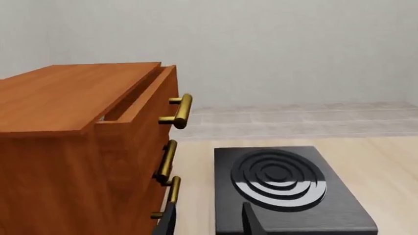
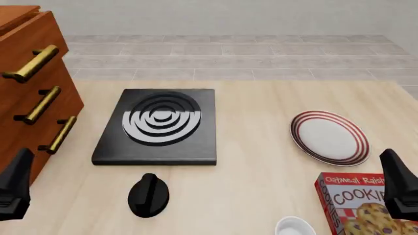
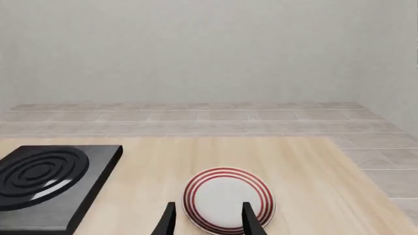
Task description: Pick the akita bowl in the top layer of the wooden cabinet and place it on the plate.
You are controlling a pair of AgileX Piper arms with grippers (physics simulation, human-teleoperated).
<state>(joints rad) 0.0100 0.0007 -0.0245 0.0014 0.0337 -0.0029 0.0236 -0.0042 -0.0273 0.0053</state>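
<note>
Pale wood counter [image 2: 261, 161] under a grey wall carries everything, with the wooden cabinet [image 2: 29, 93] at the left edge of the front view and the black stove [image 2: 160, 125] at centre. In the left wrist view the top layer [image 1: 140, 95] stands pulled out a little, a dark slot showing behind its front board; the akita bowl is not visible in any view and, going by the task, should lie inside that drawer. The plate [image 2: 330, 137] sits bare at the right of the front view, above a cookie box [image 2: 362, 205] in the lower right corner. Both arms hang low at the bottom corners: the left gripper [image 1: 209, 220] with fingers spread apart on nothing, the right gripper [image 3: 207, 220] likewise wide and empty, its fingers framing the plate. I judge the task barely begun: next comes reaching the brass handle [image 1: 181, 111] to draw the drawer further, then lifting out the bowl.
</note>
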